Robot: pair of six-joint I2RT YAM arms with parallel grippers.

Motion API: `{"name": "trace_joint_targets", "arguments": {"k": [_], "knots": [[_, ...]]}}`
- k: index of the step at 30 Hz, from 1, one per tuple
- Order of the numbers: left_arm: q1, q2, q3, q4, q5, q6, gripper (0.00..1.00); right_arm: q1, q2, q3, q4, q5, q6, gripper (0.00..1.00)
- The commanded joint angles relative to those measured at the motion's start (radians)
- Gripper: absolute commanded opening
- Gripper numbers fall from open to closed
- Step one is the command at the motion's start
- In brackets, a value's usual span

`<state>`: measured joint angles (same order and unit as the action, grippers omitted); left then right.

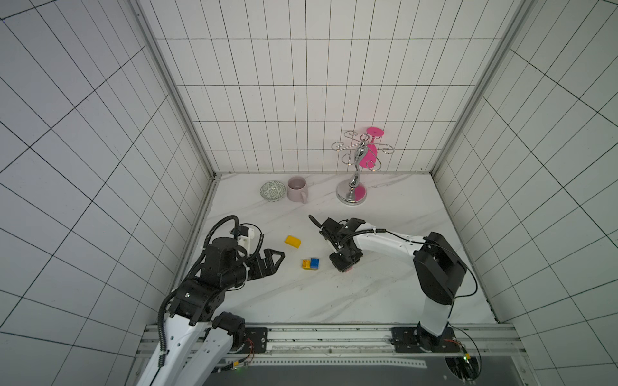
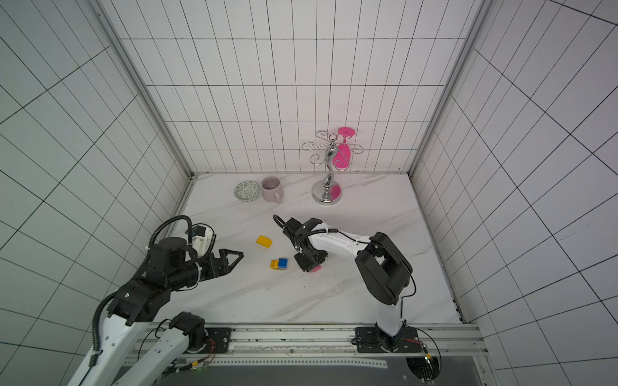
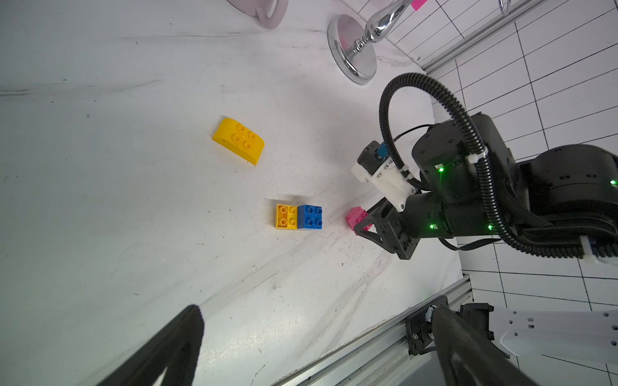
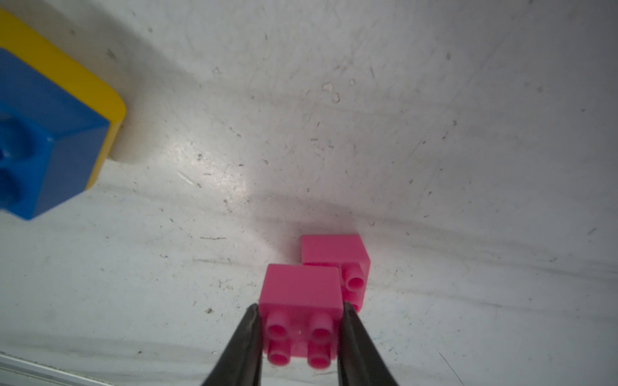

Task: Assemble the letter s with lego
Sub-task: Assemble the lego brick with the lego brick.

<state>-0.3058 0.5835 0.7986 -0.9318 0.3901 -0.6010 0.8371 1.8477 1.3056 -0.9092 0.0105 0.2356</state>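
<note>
right tool (image 4: pixel 301 307): pink brick (image 4: pixel 301 290) is gripped, second pink brick (image 4: pixel 334 249) touching it | left tool (image 1: pixel 274 259): held wide above surface (image 1: pixel 334 300) | blue brick (image 3: pixel 310 216): seated on yellow brick (image 3: pixel 286 216)

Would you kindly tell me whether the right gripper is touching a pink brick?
Touching. The right wrist view shows the right gripper with its fingers pressed against opposite sides of one pink brick, no gap.

a patterned bowl (image 1: pixel 273 191) sat just beside a pale mug (image 1: pixel 297 189); a pink glass (image 1: pixel 371 153) hung inverted on a chrome rack (image 1: pixel 344 196).
</note>
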Motion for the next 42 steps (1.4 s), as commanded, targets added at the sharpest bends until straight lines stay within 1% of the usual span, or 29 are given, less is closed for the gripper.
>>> {"name": "trace_joint_targets", "arguments": {"k": [1,11,13,15,17,19,20,31,36,38,42], "knots": [[0.004,0.001,0.010,0.024,0.005,0.012,0.99,-0.009,0.032,-0.037,0.030,-0.012,-0.018,0.25],[0.005,0.005,0.010,0.021,0.003,0.012,0.99,-0.009,0.026,-0.109,0.123,-0.029,-0.006,0.25],[0.005,0.007,0.010,0.021,0.003,0.011,0.99,-0.009,0.024,-0.125,0.141,-0.023,0.002,0.27],[0.005,0.009,0.010,0.021,0.003,0.011,0.99,-0.008,0.023,-0.139,0.152,-0.014,0.008,0.32],[0.005,0.014,0.011,0.021,0.004,0.012,0.98,-0.009,0.015,-0.143,0.152,-0.010,0.009,0.33],[0.005,0.019,0.011,0.021,0.003,0.012,0.99,-0.009,-0.001,-0.140,0.147,-0.003,0.010,0.38],[0.005,0.019,0.011,0.021,0.006,0.013,0.99,-0.009,-0.010,-0.136,0.142,0.004,0.010,0.41],[0.007,0.018,0.011,0.024,0.007,0.014,0.99,-0.010,-0.077,-0.055,0.069,0.025,0.019,0.57],[0.008,0.015,0.011,0.024,0.012,0.015,0.99,-0.023,-0.145,0.005,0.032,-0.014,0.047,0.68],[0.008,0.015,0.011,0.026,0.013,0.016,0.99,-0.038,-0.169,0.026,0.013,-0.033,0.057,0.70],[0.008,0.016,0.013,0.027,0.016,0.017,0.99,-0.109,-0.224,0.011,0.009,-0.098,0.090,0.71]]}}
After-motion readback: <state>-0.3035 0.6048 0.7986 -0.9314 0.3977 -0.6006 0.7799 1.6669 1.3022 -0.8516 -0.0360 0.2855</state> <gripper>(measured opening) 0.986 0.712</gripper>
